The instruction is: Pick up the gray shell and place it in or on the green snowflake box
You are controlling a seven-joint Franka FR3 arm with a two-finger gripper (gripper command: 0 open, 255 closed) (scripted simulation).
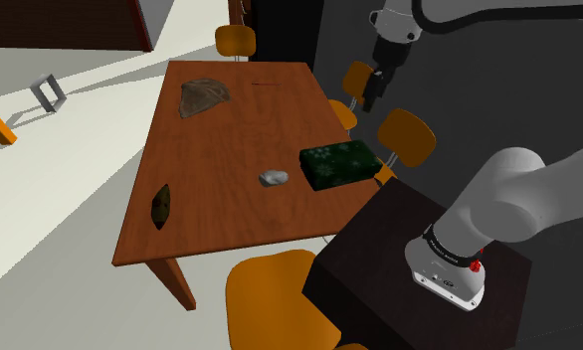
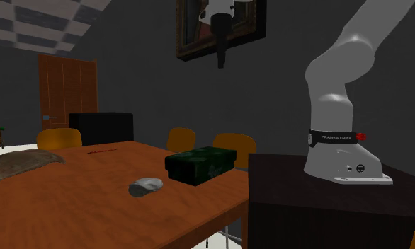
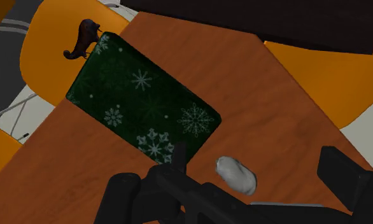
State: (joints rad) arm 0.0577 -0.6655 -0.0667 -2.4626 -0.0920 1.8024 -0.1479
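Shoulder view, Dana: I have the gray shell (image 1: pixel 273 178) lying on the reddish-brown wooden table (image 1: pixel 230 139). It's a small rounded lump with a pale, pebbly surface. It sits just beside a short end of the green snowflake box (image 1: pixel 340 163), not touching it.

Copy. What does the box look like from your end?

Flat, rectangular, dark green, sharp-edged. On the wrist view I can see pale snowflakes of several sizes printed on its lid. It sits close to the table's edge, with orange chair (image 1: pixel 407 134) seats beyond that edge. The tabletop is smooth, with fine streaks of grain.

And the gripper?

I see the gripper (image 1: pixel 371 97) hanging high above the table's level, pointing down, well apart from both shell and box. On the wrist view its two black fingers (image 3: pixel 341 175) stand wide apart with nothing clasped. The shell shows between them, far below on the wood, and neither finger touches it.

Anything else on the table?

Three things, all well apart from the shell. One is a flat, wrinkled, grey-brown piece (image 1: pixel 204 96) with an uneven outline, near the far end. Another is a small dark spindle-shaped object (image 1: pixel 161 206) near the edge at the shoulder view's left. I cannot tell what either is. The third is a thin reddish stick, also near the far end. The arm's glossy white base is on the dark, box-shaped stand (image 1: pixel 369 261).
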